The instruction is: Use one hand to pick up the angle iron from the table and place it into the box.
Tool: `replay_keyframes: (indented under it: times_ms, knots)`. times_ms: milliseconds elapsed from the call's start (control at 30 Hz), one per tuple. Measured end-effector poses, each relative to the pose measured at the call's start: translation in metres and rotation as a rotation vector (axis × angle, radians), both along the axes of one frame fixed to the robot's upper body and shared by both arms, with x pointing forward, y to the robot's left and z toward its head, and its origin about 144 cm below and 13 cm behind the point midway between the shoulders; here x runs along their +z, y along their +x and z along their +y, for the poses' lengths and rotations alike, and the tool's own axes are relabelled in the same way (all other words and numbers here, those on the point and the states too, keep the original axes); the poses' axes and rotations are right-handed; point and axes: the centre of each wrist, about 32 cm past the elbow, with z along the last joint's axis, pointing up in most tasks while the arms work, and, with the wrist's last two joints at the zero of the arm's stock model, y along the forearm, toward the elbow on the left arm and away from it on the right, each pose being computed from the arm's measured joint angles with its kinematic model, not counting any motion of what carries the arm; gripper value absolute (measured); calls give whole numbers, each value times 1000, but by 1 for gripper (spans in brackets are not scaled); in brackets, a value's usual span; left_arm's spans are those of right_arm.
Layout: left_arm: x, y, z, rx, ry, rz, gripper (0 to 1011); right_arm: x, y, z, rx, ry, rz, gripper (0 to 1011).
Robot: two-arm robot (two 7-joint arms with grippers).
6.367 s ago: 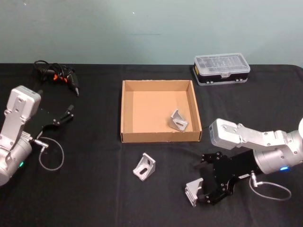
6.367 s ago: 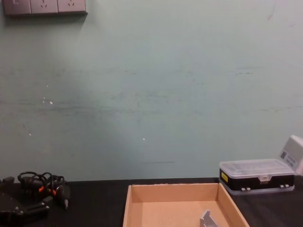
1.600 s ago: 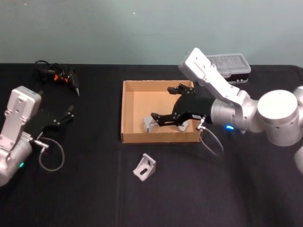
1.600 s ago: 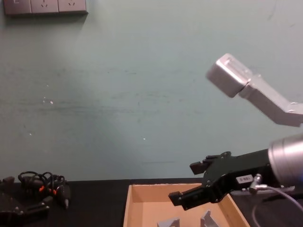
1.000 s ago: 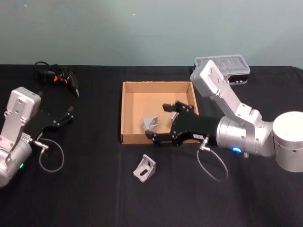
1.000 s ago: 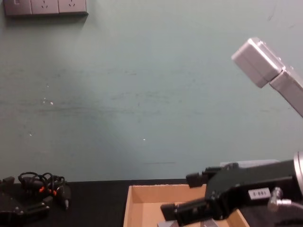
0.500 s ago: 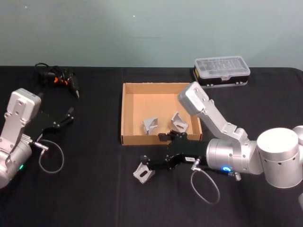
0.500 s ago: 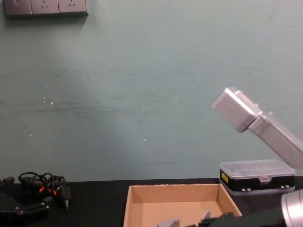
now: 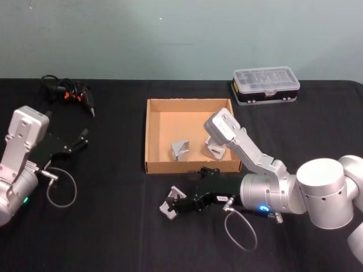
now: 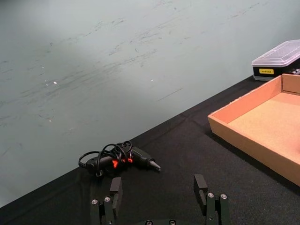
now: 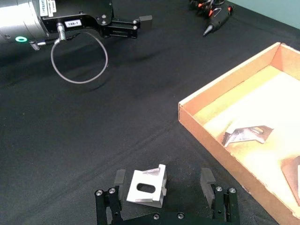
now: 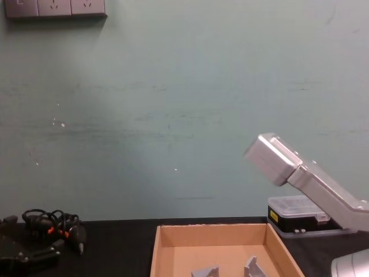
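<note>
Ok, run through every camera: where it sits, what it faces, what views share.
Head: high, looking down on the table; both arms, left gripper and right gripper.
Chest: low, facing the wall across the box; the right arm shows.
Left wrist: behind the open left gripper, facing the cabled tool.
Right wrist: behind the open right gripper, which straddles the angle iron.
Shared: head and right wrist both show that angle iron.
</note>
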Motion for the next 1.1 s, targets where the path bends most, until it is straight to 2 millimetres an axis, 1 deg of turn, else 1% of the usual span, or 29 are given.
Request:
replay_keyframes:
  times_ms: [567,633,700,733,800,867,933,1033,1067,1100]
  knots:
    - [0,0,0,0,0,0,1000,-7,3,3,15,-18,25,1003]
    - [0,0,0,0,0,0,1000,-7,3,3,16,-18,26,985]
    - [0,0,0,0,0,0,1000,-8,3,3,18,-20,27,951]
    - [0,0,0,0,0,0,1000,-8,3,4,21,-21,26,908]
    - [0,0,0,0,0,0,1000,-9,3,4,23,-21,25,876]
    - [0,0,0,0,0,0,1000,-9,3,4,24,-21,24,812]
    - [0,0,0,0,0,0,1000,-9,3,4,27,-21,21,771]
    - [0,0,0,0,0,0,1000,-10,3,4,34,-20,20,658]
    - [0,0,0,0,0,0,1000,-10,3,4,34,-20,20,658]
    - [0,0,0,0,0,0,1000,-10,3,4,35,-19,19,599]
